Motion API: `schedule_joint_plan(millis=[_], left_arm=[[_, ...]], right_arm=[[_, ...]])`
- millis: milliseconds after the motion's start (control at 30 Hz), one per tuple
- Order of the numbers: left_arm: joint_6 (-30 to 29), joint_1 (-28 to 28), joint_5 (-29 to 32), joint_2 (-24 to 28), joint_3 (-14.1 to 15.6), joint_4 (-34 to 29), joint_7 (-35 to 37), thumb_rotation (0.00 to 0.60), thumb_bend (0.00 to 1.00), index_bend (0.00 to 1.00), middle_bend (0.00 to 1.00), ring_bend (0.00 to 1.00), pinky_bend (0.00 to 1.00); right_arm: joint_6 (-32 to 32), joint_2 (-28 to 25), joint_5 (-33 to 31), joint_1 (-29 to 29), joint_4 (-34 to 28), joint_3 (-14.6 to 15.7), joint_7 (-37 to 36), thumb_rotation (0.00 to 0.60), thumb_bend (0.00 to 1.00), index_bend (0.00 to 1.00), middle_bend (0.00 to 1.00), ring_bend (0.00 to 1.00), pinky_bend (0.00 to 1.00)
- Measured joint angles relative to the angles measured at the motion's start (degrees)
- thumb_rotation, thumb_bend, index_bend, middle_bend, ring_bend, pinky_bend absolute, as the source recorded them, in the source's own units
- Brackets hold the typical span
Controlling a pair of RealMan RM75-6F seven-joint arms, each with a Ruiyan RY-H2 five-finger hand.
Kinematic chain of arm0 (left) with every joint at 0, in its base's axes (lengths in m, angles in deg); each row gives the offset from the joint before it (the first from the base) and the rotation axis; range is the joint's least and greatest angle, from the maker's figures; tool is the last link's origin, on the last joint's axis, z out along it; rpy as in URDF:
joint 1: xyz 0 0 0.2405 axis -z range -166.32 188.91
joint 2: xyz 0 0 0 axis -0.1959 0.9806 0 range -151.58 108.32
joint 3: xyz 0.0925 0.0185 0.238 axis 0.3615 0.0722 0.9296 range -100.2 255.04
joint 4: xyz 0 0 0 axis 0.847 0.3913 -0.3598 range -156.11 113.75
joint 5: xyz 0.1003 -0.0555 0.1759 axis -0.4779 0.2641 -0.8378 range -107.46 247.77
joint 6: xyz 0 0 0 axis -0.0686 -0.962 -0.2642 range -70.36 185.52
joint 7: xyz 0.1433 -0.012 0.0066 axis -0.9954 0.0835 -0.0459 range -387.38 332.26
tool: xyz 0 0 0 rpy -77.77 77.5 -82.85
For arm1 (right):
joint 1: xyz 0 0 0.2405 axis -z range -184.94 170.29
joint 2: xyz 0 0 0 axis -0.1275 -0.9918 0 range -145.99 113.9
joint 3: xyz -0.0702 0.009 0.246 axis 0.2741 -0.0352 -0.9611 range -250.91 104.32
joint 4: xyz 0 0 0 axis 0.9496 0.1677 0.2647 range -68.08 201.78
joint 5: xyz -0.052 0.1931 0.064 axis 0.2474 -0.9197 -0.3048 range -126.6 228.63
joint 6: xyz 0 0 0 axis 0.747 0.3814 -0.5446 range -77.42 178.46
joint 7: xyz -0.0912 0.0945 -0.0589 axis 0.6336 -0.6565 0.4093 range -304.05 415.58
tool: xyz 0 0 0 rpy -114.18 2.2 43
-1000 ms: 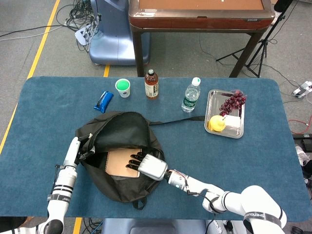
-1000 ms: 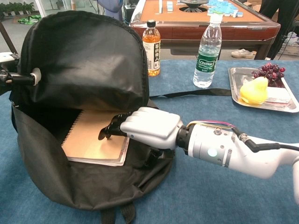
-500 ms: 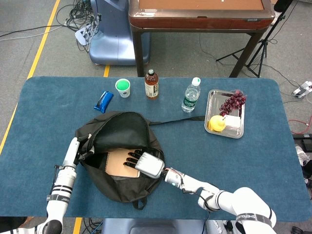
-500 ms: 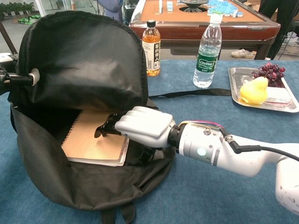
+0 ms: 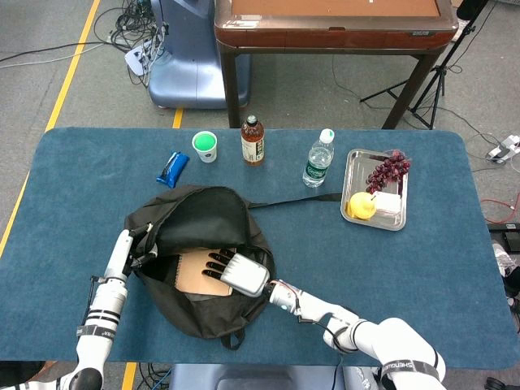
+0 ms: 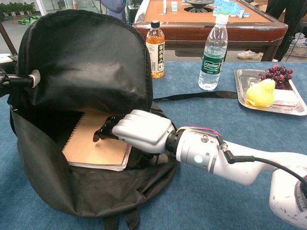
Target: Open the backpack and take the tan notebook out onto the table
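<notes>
The black backpack [image 5: 199,260] is lying open on the blue table [image 5: 390,276], soft and slack, with the left hand [image 5: 140,242] gripping the edge of its raised flap. Inside, the tan notebook [image 6: 96,143] is lying flat; it is probably light and stiff, best pinched along its near free edge. The right hand [image 6: 136,130] is reaching into the opening, fingers [image 6: 103,130] spread and resting on the cover, gripping nothing.

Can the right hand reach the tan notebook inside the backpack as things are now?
Probably yes. The backpack gapes open, its flap held up by the left hand, and the right hand is already in the opening with its fingers over the tan notebook. Nothing lies between them.
</notes>
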Motion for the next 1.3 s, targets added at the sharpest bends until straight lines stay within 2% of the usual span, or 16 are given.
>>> schedule_joint_plan(millis=[100,333,467,567,800,967,1133,1300], left_arm=[[-0.01,-0.03,0.04,0.08,-0.05,-0.06,0.07,0.6,0.68,0.53,0.52,0.47,0.56],[-0.09,-0.14,0.03,0.33,-0.15,-0.27,0.29,0.6,0.68,0.53,0.52,0.47,0.56],[-0.03,-0.12,0.14,0.46,-0.25,-0.28,0.35,0.6,0.68,0.53,0.52,0.47,0.56],[0.07,-0.07,0.25,0.54,-0.36,-0.31,0.43,0.6,0.68,0.53,0.52,0.47,0.56],[0.26,0.06,0.72,0.76,-0.59,-0.27,0.43,0.6,0.68,0.53,0.51,0.46,0.56],[0.66,0.32,1.6,1.05,-0.99,-0.14,0.37,0.6,0.68,0.53,0.5,0.46,0.56],[1.2,0.7,2.56,1.31,-1.27,0.03,0.1,0.6,0.68,0.52,0.5,0.45,0.56],[1.69,0.98,3.58,1.38,-1.26,0.43,-0.19,0.6,0.68,0.52,0.5,0.45,0.56]], right_arm=[[0.81,0.77,0.04,-0.05,1.36,0.23,-0.42,0.6,0.26,0.23,0.23,0.11,0.23],[3.53,2.66,-0.02,0.18,4.94,0.45,-1.99,0.6,0.45,0.29,0.25,0.14,0.24],[4.97,3.76,-0.08,0.31,6.86,0.52,-2.87,0.6,0.49,0.32,0.27,0.16,0.25],[5.85,4.51,-0.21,0.36,8.14,0.52,-3.7,0.6,0.49,0.39,0.29,0.17,0.26],[8.78,5.87,-0.74,0.64,10.68,0.09,-5.32,0.6,0.51,0.69,0.4,0.24,0.29],[10.81,6.19,-1.25,0.85,11.64,-0.35,-6.85,0.6,0.51,0.8,0.48,0.3,0.31],[13.24,6.16,-2.07,1.01,11.84,-1.35,-8.3,0.6,0.51,0.91,0.57,0.38,0.37],[16.6,5.84,-3.0,1.02,11.11,-2.91,-10.7,0.6,0.51,0.98,0.63,0.45,0.44]])
